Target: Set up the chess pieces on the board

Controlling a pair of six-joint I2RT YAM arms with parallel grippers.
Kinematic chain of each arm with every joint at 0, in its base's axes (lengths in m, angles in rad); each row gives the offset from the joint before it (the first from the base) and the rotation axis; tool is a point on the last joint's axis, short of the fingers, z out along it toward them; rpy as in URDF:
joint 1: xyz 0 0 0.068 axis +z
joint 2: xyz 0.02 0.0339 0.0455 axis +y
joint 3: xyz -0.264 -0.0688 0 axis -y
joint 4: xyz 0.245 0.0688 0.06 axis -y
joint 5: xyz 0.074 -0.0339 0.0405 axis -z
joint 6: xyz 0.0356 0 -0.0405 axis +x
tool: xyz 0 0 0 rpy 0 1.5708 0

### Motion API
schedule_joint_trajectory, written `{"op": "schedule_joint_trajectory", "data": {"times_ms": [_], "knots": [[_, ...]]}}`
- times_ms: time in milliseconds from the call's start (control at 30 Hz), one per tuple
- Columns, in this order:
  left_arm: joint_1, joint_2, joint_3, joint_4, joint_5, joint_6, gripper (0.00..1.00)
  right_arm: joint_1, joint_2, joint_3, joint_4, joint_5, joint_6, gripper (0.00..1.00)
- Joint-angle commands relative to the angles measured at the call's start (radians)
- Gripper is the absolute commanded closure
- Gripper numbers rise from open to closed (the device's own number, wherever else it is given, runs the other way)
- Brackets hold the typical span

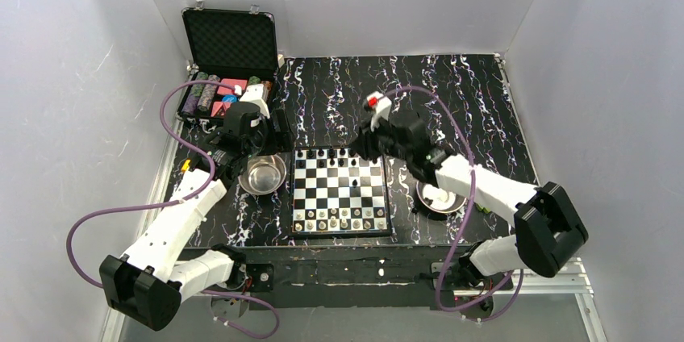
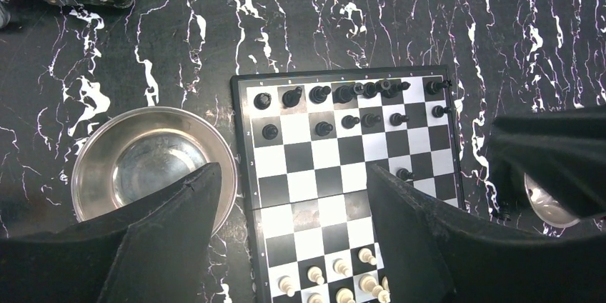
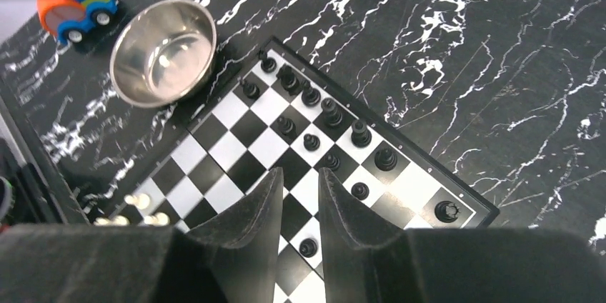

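Marbled worktop (image 1: 452, 100) is carrying the board (image 1: 339, 189); left claw (image 2: 289, 171) and right claw (image 3: 300, 173) are hanging open, empty.
Chess pieces (image 3: 361, 133) are seeming light, rigid, tippy; pinching mid-stem is looking safest.

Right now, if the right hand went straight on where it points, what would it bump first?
Probably the board, on a bare square among the black pieces; depth is unclear, so it might clip one.

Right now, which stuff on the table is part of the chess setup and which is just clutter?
Job:
- board
- black pieces
- white pieces

Lying about:
- left bowl
- right bowl
- open case
- poker chips
- toy car
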Motion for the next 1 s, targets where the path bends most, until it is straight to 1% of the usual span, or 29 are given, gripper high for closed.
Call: {"op": "schedule_joint_trajectory", "data": {"times_ms": [0,100,300,433,700,967], "knots": [[0.010,-0.024,-0.003,-0.015,-0.014,-0.001,0.26,0.005,0.064,0.242,-0.605,0.043,0.090,0.69],[0.011,-0.024,-0.002,-0.016,-0.010,-0.001,0.26,0.005,0.082,0.255,-0.636,0.021,0.141,0.69],[0.012,-0.035,-0.009,-0.020,-0.009,-0.003,0.26,0.005,0.154,0.293,-0.713,0.043,0.211,0.68],[0.013,-0.033,-0.006,-0.021,-0.004,-0.003,0.26,0.006,0.196,0.294,-0.704,0.024,0.232,0.68],[0.013,-0.030,-0.004,-0.022,0.000,-0.004,0.26,0.006,0.243,0.302,-0.678,-0.022,0.248,0.60],[0.013,-0.027,-0.006,-0.021,0.005,-0.004,0.26,0.011,0.277,0.330,-0.680,-0.031,0.254,0.57]]}}
